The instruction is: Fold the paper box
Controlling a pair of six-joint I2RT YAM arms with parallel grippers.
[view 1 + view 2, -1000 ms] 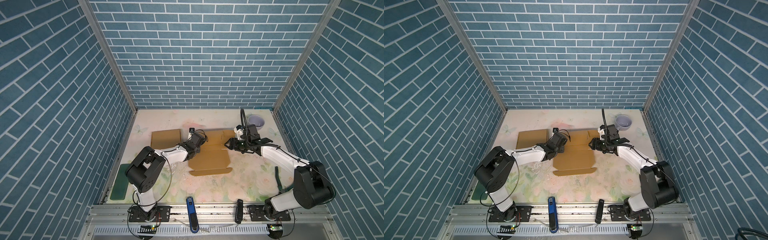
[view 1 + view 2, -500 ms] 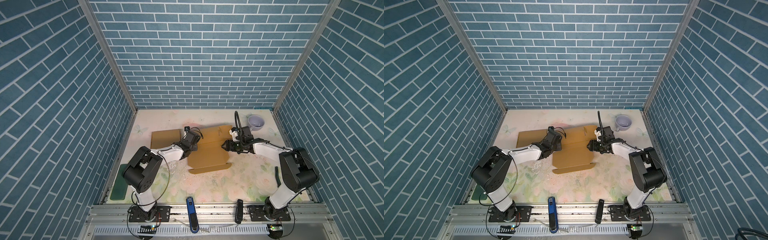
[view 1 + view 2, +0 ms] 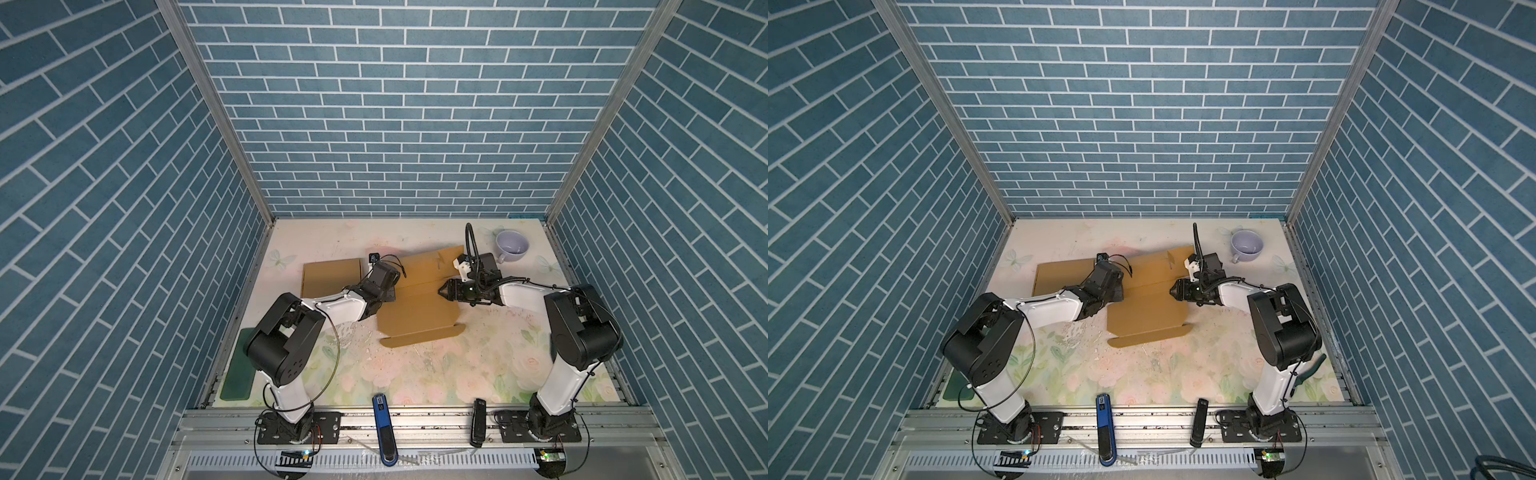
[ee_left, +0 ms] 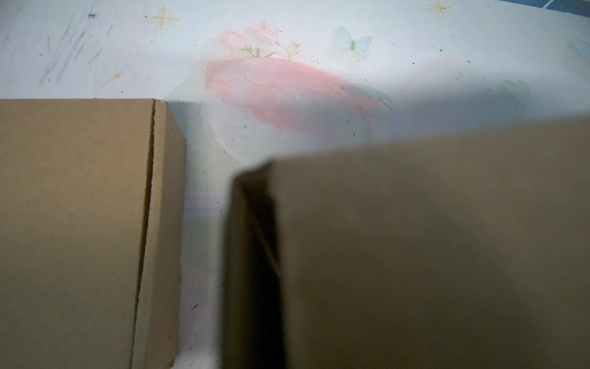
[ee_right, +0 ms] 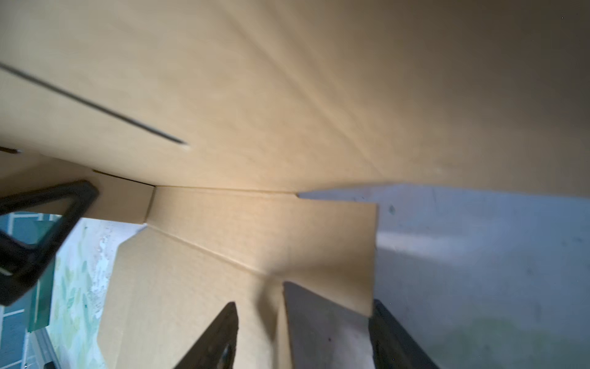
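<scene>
1. Where our right gripper (image 3: 441, 289) reaches in from the right, its jaws stand spread around the right-hand edge of the paper box (image 3: 415, 316); in the right wrist view the gripper (image 5: 303, 303) has one dark finger over the card and the other just past the card's edge; we cannot tell whether either finger presses on it.
2. Our left gripper (image 3: 390, 296) sits low at the box's left edge with its jaws pressed together; we cannot tell whether any card is caught between them.
3. Between the two grippers, in the middle of the table (image 3: 457, 365), the paper box is a brown cardboard sheet, mostly unfolded; its broad near panel lies flat, with a narrow flap along the front edge; its far panel tilts up from a crease; in the left wrist view this box (image 4: 431, 239) looms close and blurred.
4. Just beside it on the left, parted by a thin strip of table, lies a second cardboard piece (image 3: 330, 276), flat and folded; a seam runs near its edge in the left wrist view (image 4: 73, 223).
5. Well apart, near the far right corner, a lavender mug (image 3: 512, 246) stands upright.
6. Farther out, a green pad (image 3: 239, 365) lies at the table's left edge; a blue tool (image 3: 383, 424) and a black tool (image 3: 478, 428) rest on the front rail; blue brick walls (image 3: 395, 104) enclose the table on three sides.
</scene>
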